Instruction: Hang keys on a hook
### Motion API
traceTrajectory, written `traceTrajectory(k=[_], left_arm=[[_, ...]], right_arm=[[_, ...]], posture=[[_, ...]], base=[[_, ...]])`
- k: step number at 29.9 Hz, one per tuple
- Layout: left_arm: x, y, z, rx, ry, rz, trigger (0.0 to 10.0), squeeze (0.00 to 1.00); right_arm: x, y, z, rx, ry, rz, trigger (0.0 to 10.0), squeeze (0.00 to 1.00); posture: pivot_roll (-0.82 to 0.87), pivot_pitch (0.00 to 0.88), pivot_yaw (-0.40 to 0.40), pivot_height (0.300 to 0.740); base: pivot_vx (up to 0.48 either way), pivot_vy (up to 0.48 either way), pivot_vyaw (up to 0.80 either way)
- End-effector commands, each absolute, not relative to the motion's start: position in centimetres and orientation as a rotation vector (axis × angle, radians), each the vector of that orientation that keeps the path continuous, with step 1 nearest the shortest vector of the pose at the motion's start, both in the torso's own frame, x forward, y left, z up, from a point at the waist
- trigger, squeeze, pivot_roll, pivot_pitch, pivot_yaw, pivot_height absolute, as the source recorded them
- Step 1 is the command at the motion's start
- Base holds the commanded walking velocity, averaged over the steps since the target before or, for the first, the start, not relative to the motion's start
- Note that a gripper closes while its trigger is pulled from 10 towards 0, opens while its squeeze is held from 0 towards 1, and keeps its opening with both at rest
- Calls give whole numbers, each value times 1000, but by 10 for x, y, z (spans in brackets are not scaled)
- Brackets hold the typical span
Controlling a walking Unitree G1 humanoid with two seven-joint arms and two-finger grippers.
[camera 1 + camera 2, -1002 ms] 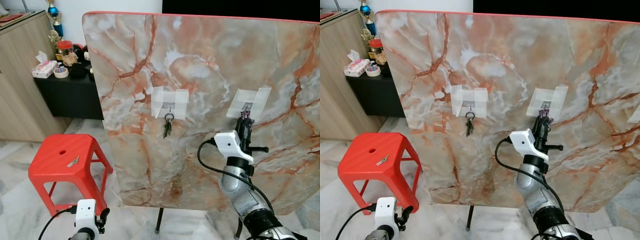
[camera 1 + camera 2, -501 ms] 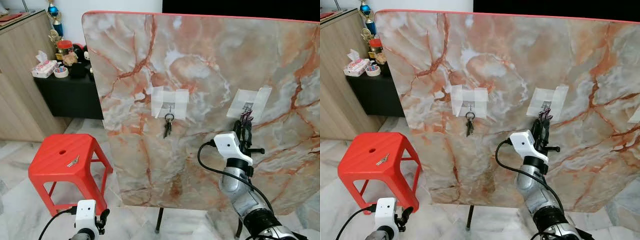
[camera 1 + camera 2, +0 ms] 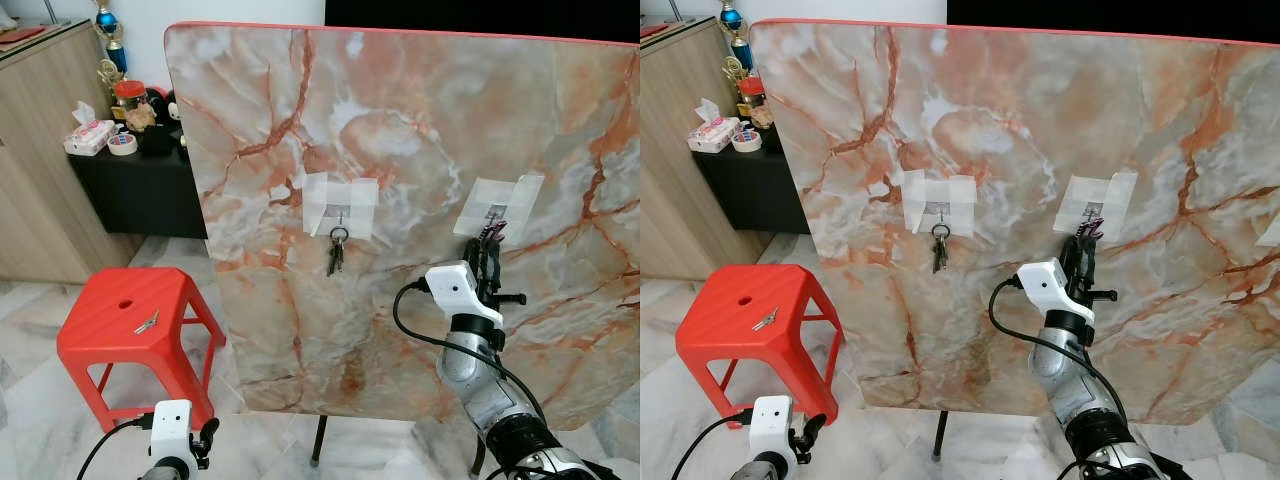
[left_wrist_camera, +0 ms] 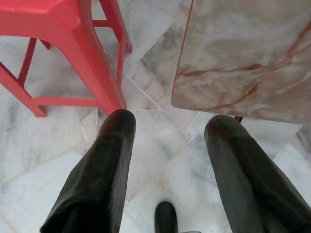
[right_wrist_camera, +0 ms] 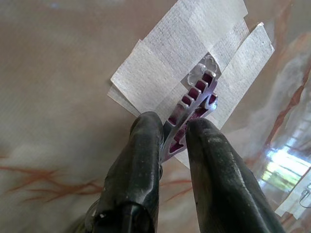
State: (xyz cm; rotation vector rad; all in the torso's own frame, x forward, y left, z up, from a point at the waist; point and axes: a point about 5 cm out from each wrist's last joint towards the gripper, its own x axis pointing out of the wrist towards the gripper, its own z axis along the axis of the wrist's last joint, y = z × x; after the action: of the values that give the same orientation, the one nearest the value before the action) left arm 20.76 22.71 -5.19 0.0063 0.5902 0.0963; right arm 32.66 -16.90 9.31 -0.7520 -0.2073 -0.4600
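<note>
Keys (image 5: 192, 109) pinched in right hand (image 5: 173, 127) | tip touching taped hook (image 5: 206, 68) | left hand (image 4: 167, 145) open

Head cameras look forward and down at an upright marble board (image 3: 400, 130), sharing its taped hooks and a red stool (image 3: 130, 320). The left wrist camera faces the floor (image 4: 160, 145) beside that stool; the right, apparently very close, faces the board's tape (image 5: 194, 53).

place: probably home | marble floor (image 3: 40, 420) | cabinet (image 3: 40, 170) | trophies (image 3: 108, 35)
</note>
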Motion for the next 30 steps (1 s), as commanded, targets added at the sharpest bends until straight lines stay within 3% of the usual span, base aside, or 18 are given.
traceTrajectory(k=[1, 30], left_arm=[[203, 228, -56, -5, 618, 101, 10000, 0], [202, 228, -56, -6, 626, 106, 10000, 0]], right_arm=[[330, -168, 100, -743, -238, -457, 10000, 0], [339, -171, 111, -745, -273, -442, 10000, 0]], posture=[[74, 2, -62, 740], [76, 1, -62, 740]], base=[[0, 0, 0], [0, 0, 0]])
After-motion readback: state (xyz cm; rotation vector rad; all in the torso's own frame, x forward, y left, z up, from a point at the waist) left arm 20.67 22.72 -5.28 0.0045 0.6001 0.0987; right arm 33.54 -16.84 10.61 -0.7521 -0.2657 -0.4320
